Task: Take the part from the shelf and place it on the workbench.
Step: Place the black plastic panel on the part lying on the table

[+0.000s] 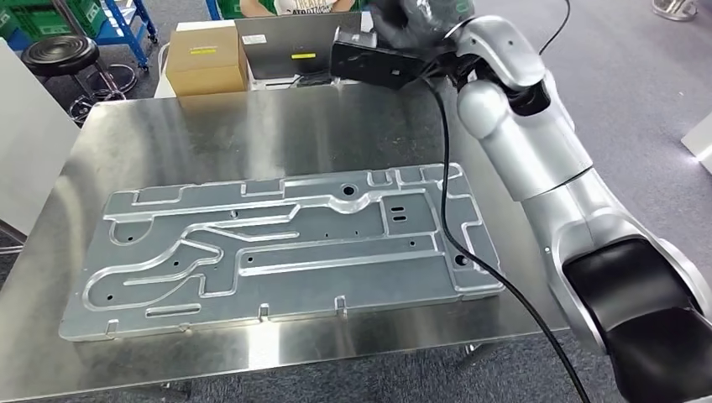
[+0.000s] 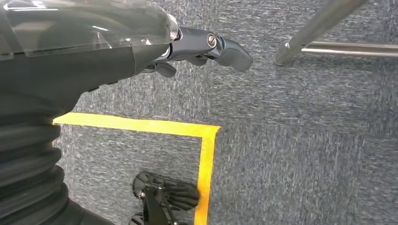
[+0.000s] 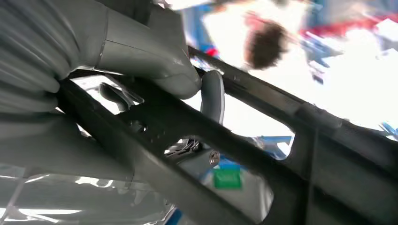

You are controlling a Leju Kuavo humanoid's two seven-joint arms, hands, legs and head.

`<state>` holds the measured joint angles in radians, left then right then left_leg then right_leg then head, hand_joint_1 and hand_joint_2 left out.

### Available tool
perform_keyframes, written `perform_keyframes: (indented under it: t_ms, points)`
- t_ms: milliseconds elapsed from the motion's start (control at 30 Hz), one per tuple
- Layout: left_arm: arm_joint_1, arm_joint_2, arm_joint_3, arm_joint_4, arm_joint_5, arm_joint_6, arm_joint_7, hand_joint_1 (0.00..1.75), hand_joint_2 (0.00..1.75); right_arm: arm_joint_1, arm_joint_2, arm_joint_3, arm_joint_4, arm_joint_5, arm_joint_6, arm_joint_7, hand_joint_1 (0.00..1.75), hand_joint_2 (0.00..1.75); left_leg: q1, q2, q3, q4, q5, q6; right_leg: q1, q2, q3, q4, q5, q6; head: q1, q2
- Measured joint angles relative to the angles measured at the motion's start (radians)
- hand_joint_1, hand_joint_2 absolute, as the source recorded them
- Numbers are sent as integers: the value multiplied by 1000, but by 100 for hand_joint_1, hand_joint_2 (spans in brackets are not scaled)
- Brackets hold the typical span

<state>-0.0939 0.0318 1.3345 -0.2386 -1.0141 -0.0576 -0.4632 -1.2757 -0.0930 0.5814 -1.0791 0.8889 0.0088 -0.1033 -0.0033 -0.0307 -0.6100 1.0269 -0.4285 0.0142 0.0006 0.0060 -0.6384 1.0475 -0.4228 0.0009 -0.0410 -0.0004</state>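
My right hand (image 1: 413,23) is raised above the far edge of the steel workbench (image 1: 252,126). In the right wrist view its thumb and fingers (image 3: 155,70) grip a dark frame-like part (image 3: 263,154) with large cut-outs, seen against bright light. A big silver stamped panel (image 1: 277,248) lies flat across the middle of the workbench, below and nearer than that hand. My left hand (image 2: 206,47) hangs over grey carpet with its dark fingers stretched out and nothing in them.
A cardboard box (image 1: 206,59) and a grey laptop (image 1: 290,46) stand at the bench's far edge, with a person (image 1: 306,7) behind them. A black stool (image 1: 60,54) is at far left. Yellow floor tape (image 2: 206,154) and metal legs (image 2: 324,28) lie below my left hand.
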Motion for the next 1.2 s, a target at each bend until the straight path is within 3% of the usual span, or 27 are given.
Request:
perform_keyframes:
  t_ms: [133, 167, 233, 267, 300, 333, 367, 433, 467, 533, 633, 700, 767, 800, 833, 867, 933, 967, 1000, 1067, 1133, 1200]
  points:
    - [1, -2, -10, 2, -3, -2, -13, 0, 175, -43, 38, 79, 95, 89, 45, 45, 175, 175, 0, 5, -7, 16, -21, -21, -4, 0, 18, -28, -6, -19, 0, 0]
    - [0, -2, -10, 2, -2, -2, -15, 0, 175, -49, 48, 92, 112, 93, 47, 48, 175, 175, 1, 9, -24, 54, -42, -27, -7, -1, 24, -34, -7, -25, 0, 0]
    - [-1, -2, -11, 3, -2, -2, -16, 0, 175, -56, 64, 114, 139, 97, 47, 52, 175, 175, 8, 15, -89, 181, -95, -37, -8, -1, 32, -36, -11, -31, 0, 0]
    - [-1, -2, -11, 3, -1, -2, -16, 0, 175, -57, 70, 123, 151, 98, 53, 52, 175, 175, 12, 17, -124, 241, -111, -41, -8, -1, 34, -35, -15, -32, 0, 0]
    - [0, -3, -11, 3, 0, -2, -17, 0, 175, -57, 76, 131, 163, 98, 67, 52, 175, 175, 16, 18, -147, 273, -109, -45, -8, -1, 38, -34, -19, -31, 0, 0]
    - [1, -3, -11, 4, 3, -3, -19, 0, 175, -57, 85, 141, 180, 99, 91, 52, 175, 175, 19, 21, -151, 265, -86, -49, -8, -1, 43, -32, -24, -30, 0, 0]
    - [2, -4, -11, 4, 7, -4, -23, 0, 175, -57, 97, 153, 202, 100, 123, 52, 175, 175, 23, 23, -134, 217, -45, -53, -9, -1, 49, -30, -30, -28, 0, 0]
    - [1, -5, -11, 5, 17, -5, -37, 0, 175, -52, 139, 179, 265, 96, 183, 47, 175, 175, 26, 28, -73, 79, 26, -57, -10, 1, 61, -25, -44, -20, 0, 0]
    - [-1, -6, -11, 5, 21, -6, -44, 0, 175, -47, 167, 193, 305, 91, 202, 41, 175, 175, 25, 29, -50, 30, 39, -54, -9, 3, 62, -22, -48, -16, 0, 0]
    - [-4, -10, -10, 6, 27, -5, -58, 0, 175, -23, 232, 219, 392, 78, 218, 26, 175, 175, 19, 28, -33, 1, 31, -43, -6, 8, 61, -23, -51, -7, 0, 0]
    - [-6, -12, -10, 6, 30, -3, -69, 0, 175, 29, 311, 248, 487, 63, 221, 12, 175, 175, 25, 27, -29, -7, 27, -24, -6, 5, 57, -9, -68, 6, 0, 0]
    - [-7, -13, -10, 6, 30, -2, -72, 0, 175, 50, 348, 261, 532, 57, 218, 10, 175, 175, 26, 27, -25, -10, 25, -12, -7, 2, 13, 82, -115, 12, 0, 0]
    - [-7, -13, -10, 6, 30, -2, -72, 0, 175, 59, 369, 272, 569, 53, 217, 7, 175, 175, 24, 25, -23, -10, 22, -6, -7, 1, -63, 220, -166, 14, 0, 0]
    - [-6, -13, -9, 6, 30, -3, -73, 0, 175, 62, 376, 276, 584, 50, 217, 5, 175, 175, 23, 22, -21, -10, 20, -4, -7, 1, -91, 262, -171, 14, 0, 0]
    - [-5, -14, -9, 6, 30, -2, -73, 0, 175, 63, 381, 280, 596, 48, 218, 3, 175, 175, 21, 20, -18, -9, 18, -3, -6, 1, -101, 266, -155, 11, 0, 0]
    - [-3, -14, -9, 6, 30, -2, -73, 0, 175, 64, 386, 282, 605, 44, 221, 0, 175, 175, 19, 17, -14, -9, 15, -4, -5, 1, -91, 230, -122, 6, 0, 0]
    - [-2, -18, -9, 6, 30, -3, -74, 0, 175, 65, 394, 285, 618, 26, 231, 1, 175, 175, 14, 12, -5, -9, 10, -6, 2, 0, -33, 91, -43, -15, 0, 0]
    - [-2, -20, -9, 7, 30, -3, -76, 0, 175, 68, 400, 288, 622, 11, 237, 6, 175, 175, 11, 11, -3, -9, 8, -9, 6, -1, -8, 33, -20, -23, 0, 0]
    - [-2, -23, -9, 7, 29, -3, -77, 0, 175, 74, 407, 294, 624, -12, 242, 15, 175, 175, 11, 11, -2, -9, 6, -12, 10, -2, 7, -4, -8, -29, 0, 0]
    - [-3, -24, -9, 7, 27, -4, -82, 0, 175, 97, 419, 319, 619, -84, 245, 47, 175, 175, 12, 13, 0, -13, 6, -22, 13, -2, 13, -22, -7, -30, 0, 0]
    - [-4, -25, -9, 8, 22, -5, -87, 0, 175, 123, 428, 357, 606, -179, 237, 89, 175, 175, 13, 16, 1, -9, -3, -32, 5, -2, 23, -38, -1, -33, -1, 0]
    - [-5, -26, -10, 9, 18, -7, -90, 0, 175, 141, 438, 405, 595, -263, 220, 129, 175, 175, 14, 19, -23, 52, -42, -41, -4, -4, 35, -53, 4, -37, -1, 0]
